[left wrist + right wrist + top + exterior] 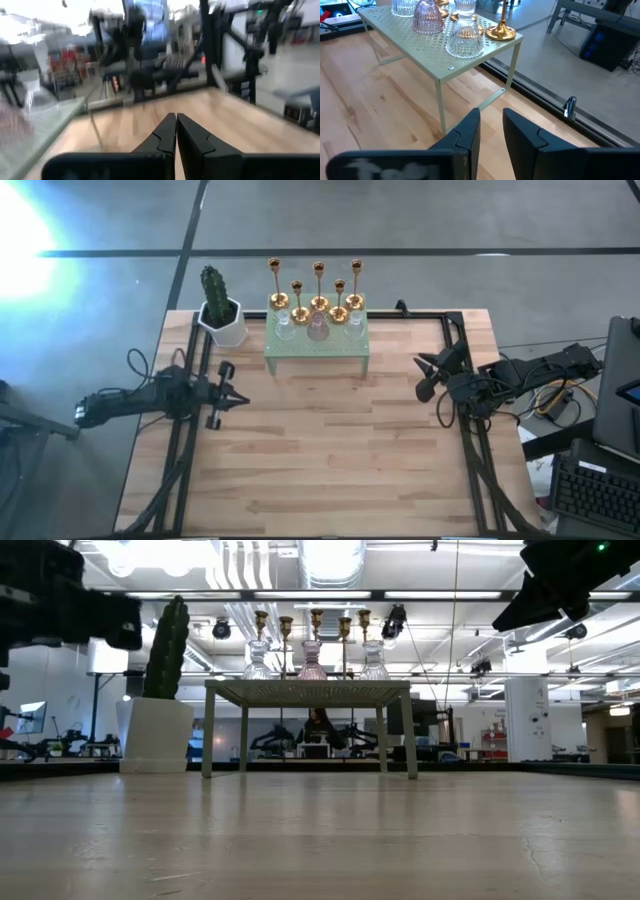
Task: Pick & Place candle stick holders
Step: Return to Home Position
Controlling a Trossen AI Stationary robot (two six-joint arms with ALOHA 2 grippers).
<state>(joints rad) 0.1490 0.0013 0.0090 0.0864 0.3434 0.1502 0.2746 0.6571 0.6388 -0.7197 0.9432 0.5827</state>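
Observation:
Several gold candle stick holders (318, 290) with slim stems stand on their round bases on the far part of a green perforated stand (316, 352). In front of them are clear glass holders (465, 37) and a pinkish one (427, 17). The stand rests on thin legs at the table's far middle. My left gripper (242, 399) is shut and level at the table's left side, well short of the stand. My right gripper (422, 377) hovers open to the right of the stand, tilted slightly down toward it, with nothing between its fingers (470, 130).
A cactus in a white pot (220, 315) stands just left of the stand. Black frame rails (470, 430) run along the table's left, right and far edges. The wooden top (330, 450) lies bare between the arms and the near edge. A keyboard (595, 490) sits off the table at right.

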